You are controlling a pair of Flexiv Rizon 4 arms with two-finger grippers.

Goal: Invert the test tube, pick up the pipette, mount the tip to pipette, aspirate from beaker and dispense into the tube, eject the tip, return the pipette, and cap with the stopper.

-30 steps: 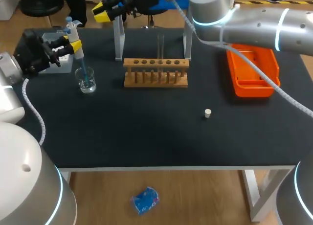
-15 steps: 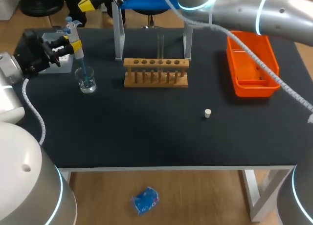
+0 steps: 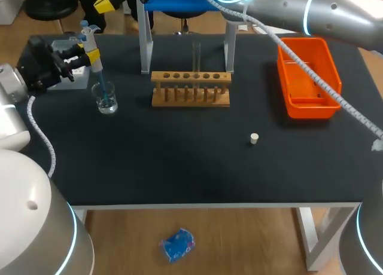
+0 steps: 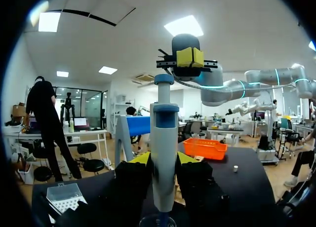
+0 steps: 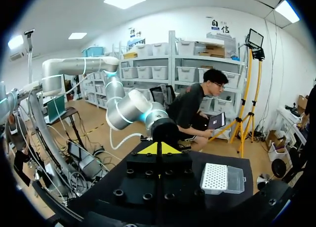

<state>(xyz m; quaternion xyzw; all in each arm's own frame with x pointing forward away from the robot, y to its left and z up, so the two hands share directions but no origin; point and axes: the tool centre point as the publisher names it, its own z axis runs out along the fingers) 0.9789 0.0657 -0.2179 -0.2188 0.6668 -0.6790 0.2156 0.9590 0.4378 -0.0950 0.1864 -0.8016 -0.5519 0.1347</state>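
The left pincer (image 3: 94, 58) grips the pipette (image 3: 90, 40), its tip (image 3: 103, 86) dipped in the beaker (image 3: 106, 100) at far left: aspirating, I judge. The right pincer (image 3: 111, 1), closed and empty, hangs past the tabletop's far edge. Dispensing into the tube (image 3: 196, 55) in the rack (image 3: 190, 89), ejecting, returning and capping with the stopper (image 3: 254, 138) remain.

Bright, even light falls from ceiling panels (image 4: 183, 25) (themselves blown white); the matte black worktop (image 3: 179, 167) shows faint, soft shadows.
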